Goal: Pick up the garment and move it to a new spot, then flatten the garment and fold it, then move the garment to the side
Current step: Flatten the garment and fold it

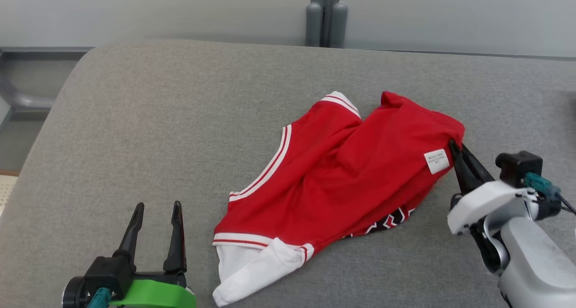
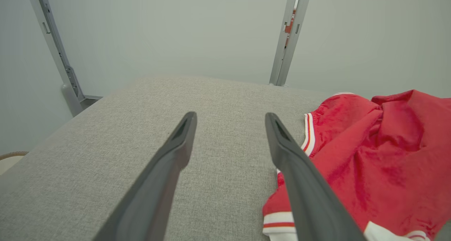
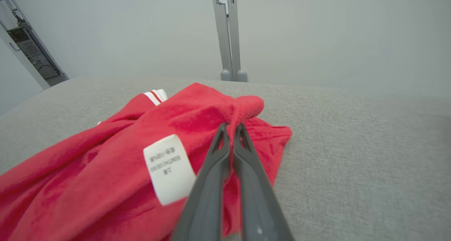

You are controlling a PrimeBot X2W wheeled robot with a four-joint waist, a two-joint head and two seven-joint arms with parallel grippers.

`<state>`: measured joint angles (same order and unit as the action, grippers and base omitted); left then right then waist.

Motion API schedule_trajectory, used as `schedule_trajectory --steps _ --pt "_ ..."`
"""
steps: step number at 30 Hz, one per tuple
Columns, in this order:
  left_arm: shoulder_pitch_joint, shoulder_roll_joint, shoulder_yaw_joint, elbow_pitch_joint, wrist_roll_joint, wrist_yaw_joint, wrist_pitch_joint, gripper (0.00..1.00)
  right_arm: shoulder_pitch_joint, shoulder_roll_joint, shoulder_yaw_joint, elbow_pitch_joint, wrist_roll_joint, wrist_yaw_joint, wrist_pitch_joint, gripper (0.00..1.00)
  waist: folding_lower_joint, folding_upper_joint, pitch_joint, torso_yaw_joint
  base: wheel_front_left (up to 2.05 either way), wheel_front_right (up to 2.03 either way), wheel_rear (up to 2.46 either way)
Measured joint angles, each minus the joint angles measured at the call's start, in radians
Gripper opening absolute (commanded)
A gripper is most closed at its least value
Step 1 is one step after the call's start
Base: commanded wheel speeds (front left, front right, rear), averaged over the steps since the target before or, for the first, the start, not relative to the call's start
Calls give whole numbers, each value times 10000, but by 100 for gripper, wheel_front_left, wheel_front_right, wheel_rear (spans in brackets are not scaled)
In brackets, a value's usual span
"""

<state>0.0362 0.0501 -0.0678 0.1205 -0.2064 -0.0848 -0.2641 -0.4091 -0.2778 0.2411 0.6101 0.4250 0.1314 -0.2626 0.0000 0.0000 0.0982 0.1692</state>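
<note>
one pinch: right gripper (image 3: 230,125) clamps the edge of the limp red-and-white cloth garment (image 1: 342,173). left gripper (image 1: 157,205) gapes, empty. likely light; grab hems.

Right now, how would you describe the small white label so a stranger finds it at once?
Start from the grey surface and find the red garment crumpled on it. Near its right edge, beside the right end effector, sits a small white label. Unlike the striped white trims, it is a lone rectangle with tiny print.
</note>
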Motion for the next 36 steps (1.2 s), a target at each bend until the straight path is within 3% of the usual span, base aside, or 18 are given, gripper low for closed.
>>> schedule_trajectory --steps 6,13,15,16,23,36 --pt "88 -6 -15 -12 0 27 0 100 2084 -165 -819 -1415 -171 -2 4 0 0 0 -170 -631 0 0 0" --pt "118 -4 31 58 4 21 0 100 4006 276 -1850 -3010 -426 0 652 0 0 0 -281 -1146 0 0 0" --pt "146 -4 38 79 6 15 0 100 4361 410 -2121 -3356 -568 -2 780 96 0 0 -316 -1233 0 0 0" --pt "151 -6 38 92 8 12 0 100 4458 464 -2213 -3513 -640 0 794 100 0 0 -338 -1256 0 0 0" --pt "274 -6 142 151 67 -46 0 100 4798 865 -2871 -4353 -1210 -2 623 100 0 0 -612 -1327 0 0 0" --pt "576 -6 508 35 151 -86 0 100 5079 1636 -2763 -5296 -1749 -2 88 100 0 0 -1087 -1385 0 0 0"
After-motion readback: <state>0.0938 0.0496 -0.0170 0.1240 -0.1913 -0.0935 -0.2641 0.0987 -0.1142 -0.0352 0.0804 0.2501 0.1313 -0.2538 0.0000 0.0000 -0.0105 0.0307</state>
